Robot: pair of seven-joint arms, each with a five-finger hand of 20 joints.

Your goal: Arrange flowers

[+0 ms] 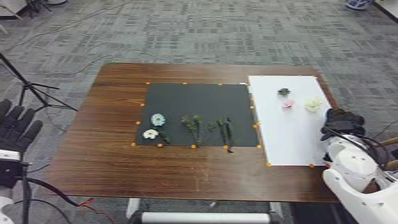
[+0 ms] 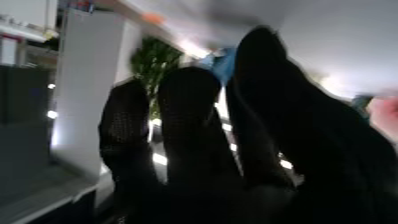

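Brown table holds a white sheet; three small flowers sit on it, more flowers left of it. Your right hand is by the sheet's right edge, fingers straight. Sorting seems partly done; next, reach for another flower.

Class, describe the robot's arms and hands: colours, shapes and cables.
The right arm is white and rounded, with a thin black cable along it. The right hand and left hand wear black fabric gloves.
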